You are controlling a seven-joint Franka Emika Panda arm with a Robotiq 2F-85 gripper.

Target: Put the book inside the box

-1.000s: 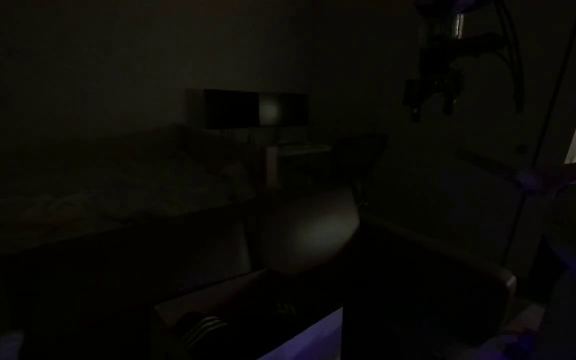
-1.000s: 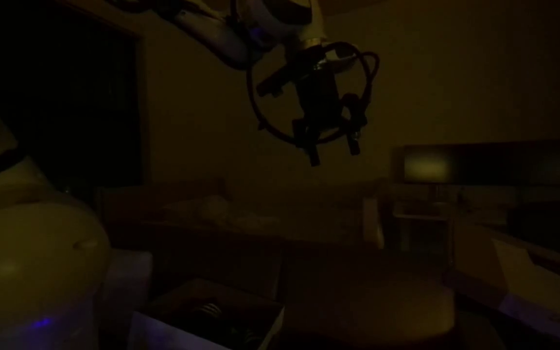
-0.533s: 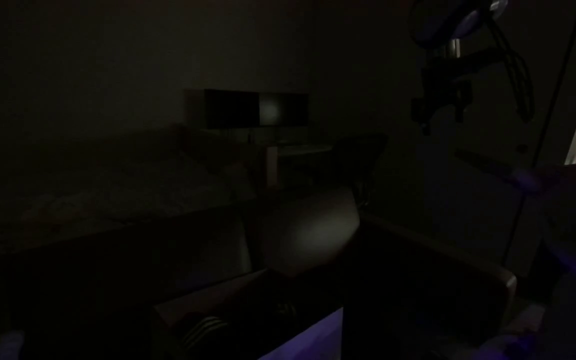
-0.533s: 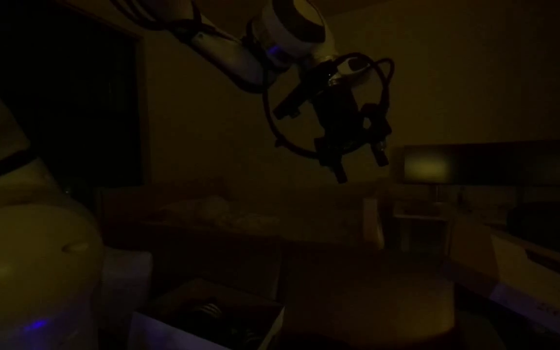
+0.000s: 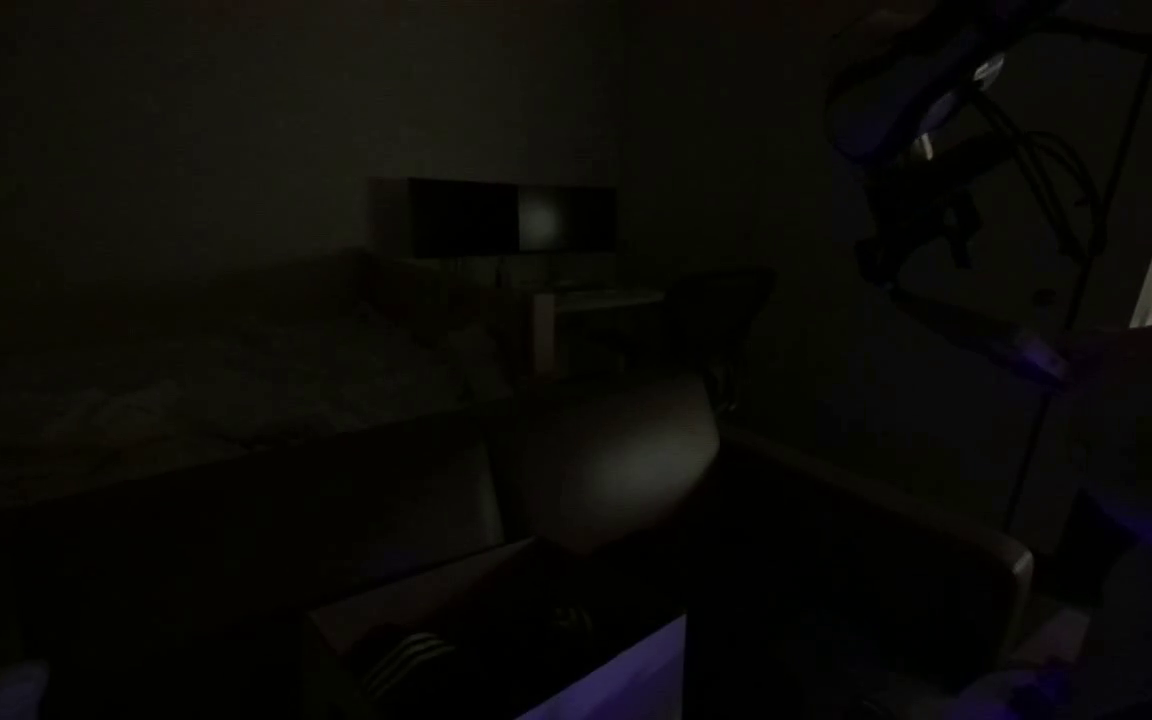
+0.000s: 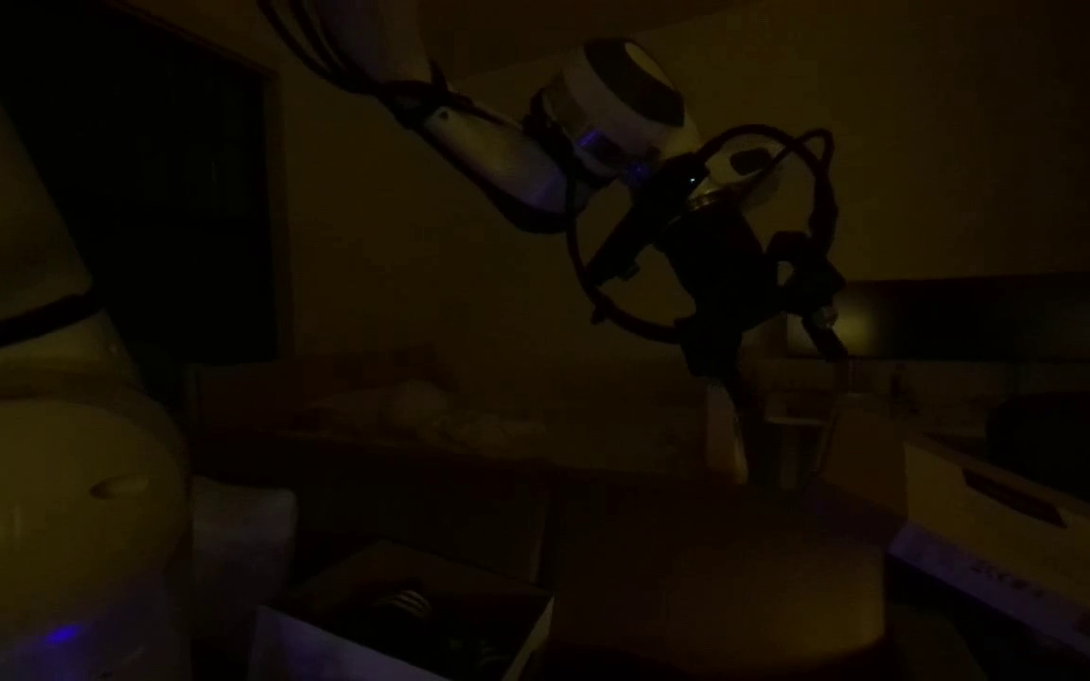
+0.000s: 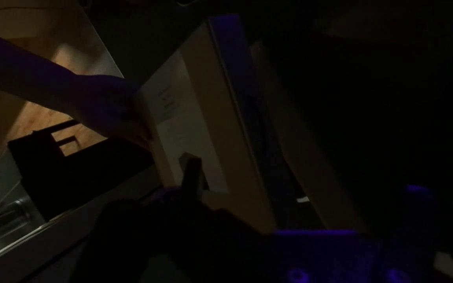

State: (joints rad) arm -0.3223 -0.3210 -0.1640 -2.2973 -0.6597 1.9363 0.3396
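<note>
One gripper point(image 6: 791, 378) lowered; one hand point(image 7: 106, 104), two boxes point(image 6: 318, 651).

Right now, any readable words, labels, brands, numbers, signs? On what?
Readable: none.
Cardboard box, in an exterior view: row of marks, too blurred and dark to read.
Pale panel, wrist view: faint marks, also unreadable.
Dark item in the open box: pale stripes, no legible lettering.

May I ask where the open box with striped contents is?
In both exterior views, the open box sits at the bottom, mostly left of centre, in front of the sofa backrest.
</note>
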